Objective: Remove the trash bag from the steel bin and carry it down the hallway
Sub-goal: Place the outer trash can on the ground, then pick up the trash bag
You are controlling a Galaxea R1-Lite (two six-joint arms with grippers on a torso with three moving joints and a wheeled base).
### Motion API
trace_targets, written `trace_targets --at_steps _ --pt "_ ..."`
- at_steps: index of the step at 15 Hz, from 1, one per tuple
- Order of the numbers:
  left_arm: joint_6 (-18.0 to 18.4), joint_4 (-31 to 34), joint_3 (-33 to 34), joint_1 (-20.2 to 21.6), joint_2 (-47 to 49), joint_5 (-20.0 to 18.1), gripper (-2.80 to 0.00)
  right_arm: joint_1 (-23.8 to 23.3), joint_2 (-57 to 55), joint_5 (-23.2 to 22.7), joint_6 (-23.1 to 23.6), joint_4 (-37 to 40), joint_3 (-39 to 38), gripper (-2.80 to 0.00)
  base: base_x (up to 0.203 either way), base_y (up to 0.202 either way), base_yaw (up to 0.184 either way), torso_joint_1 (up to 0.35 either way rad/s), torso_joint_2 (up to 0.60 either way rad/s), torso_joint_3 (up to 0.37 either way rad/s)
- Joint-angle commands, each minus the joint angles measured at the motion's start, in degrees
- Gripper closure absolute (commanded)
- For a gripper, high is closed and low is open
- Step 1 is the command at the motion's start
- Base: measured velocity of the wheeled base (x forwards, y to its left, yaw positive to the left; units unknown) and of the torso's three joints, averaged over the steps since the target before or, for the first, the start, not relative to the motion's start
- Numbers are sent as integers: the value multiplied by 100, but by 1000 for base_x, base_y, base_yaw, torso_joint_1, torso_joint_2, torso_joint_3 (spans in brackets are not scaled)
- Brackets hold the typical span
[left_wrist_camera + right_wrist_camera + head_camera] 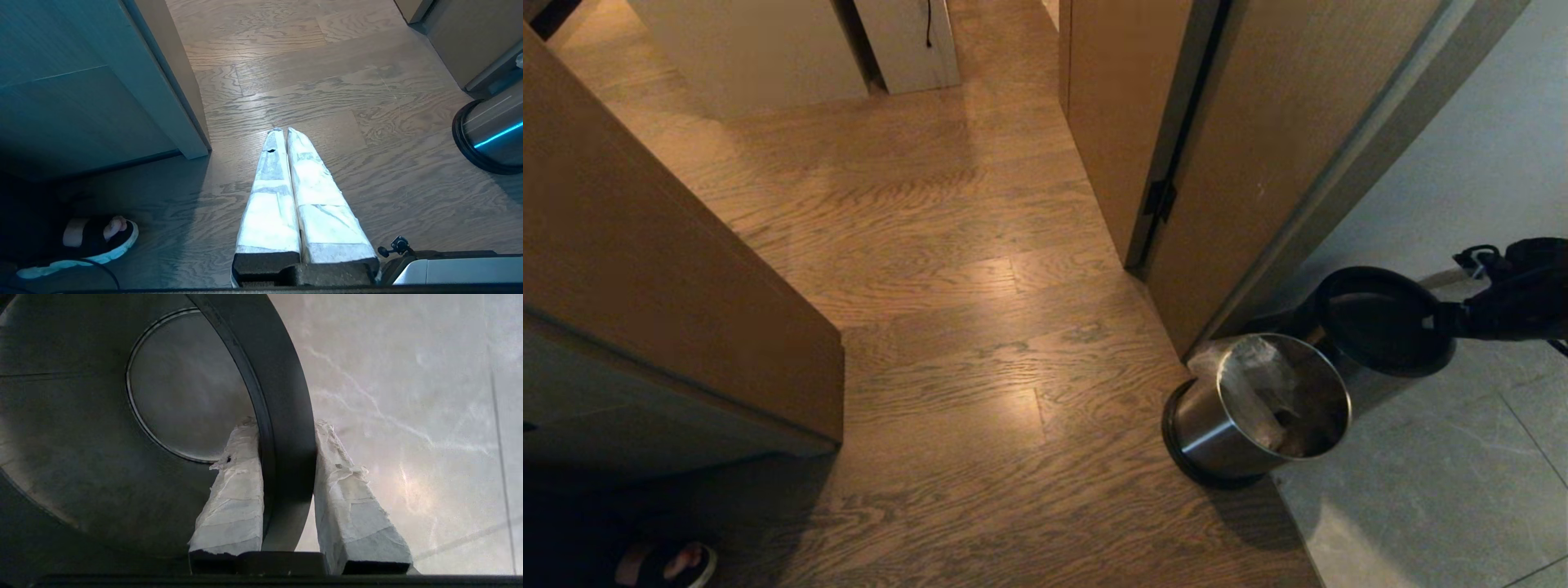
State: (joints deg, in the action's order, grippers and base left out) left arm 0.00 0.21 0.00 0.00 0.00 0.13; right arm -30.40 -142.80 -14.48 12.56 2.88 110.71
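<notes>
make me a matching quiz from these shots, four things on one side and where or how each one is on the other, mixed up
1. steel bin
2. black-rimmed second bin
3. trash bag
4. left gripper

A. shut, over the wood floor
B. lining the inside of the bin
C. clamped in the right gripper
D. standing where wood floor meets grey tile

Pairs: 1-D, 2-C, 3-B, 4-A

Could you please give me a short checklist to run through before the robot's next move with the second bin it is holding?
1. Right gripper clamped on the black-rimmed second bin: ok.
2. Second bin beside the steel bin: ok.
3. Trash bag still inside the open bin: ok.
4. Grey tile floor beside the bin free for setting the second bin down: ok.
5. Left gripper shut and away from the bin: ok.
6. Person's foot near the left side: not ok.
</notes>
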Motion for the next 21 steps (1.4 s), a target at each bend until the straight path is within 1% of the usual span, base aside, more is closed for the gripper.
trace_targets --at_steps 1,4,8,11,12,15,17,21 --pt "-3 -3 0 0 -8 0 0 -9 -28 -46 41 -70 -14 -280 0 0 0 0 0 0" --pt "0 -3 0 0 -1 0 0 -48 10 -46 62 -212 -14 -280 0 0 0 0 0 0" --pt "0 -3 0 0 -1 4 0 -244 364 -105 68 -138 -82 -280 0 0 0 0 0 0" --pt "0 -3 0 0 0 4 0 -346 1043 -171 49 169 -509 -280 0 0 0 0 0 0" --pt "0 -3 0 0 -2 4 0 -374 1326 -241 59 260 -752 0 0 0 0 0 0 0" --pt "0 -3 0 0 -9 1 0 -377 2127 -390 97 636 -1585 0 0 0 0 0 0 0" --pt "0 -3 0 0 0 4 0 -302 2532 -419 116 931 -1912 0 0 0 0 0 0 0" --pt "0 -3 0 0 -9 -3 0 35 3341 -402 133 1010 -2502 0 0 0 0 0 0 0"
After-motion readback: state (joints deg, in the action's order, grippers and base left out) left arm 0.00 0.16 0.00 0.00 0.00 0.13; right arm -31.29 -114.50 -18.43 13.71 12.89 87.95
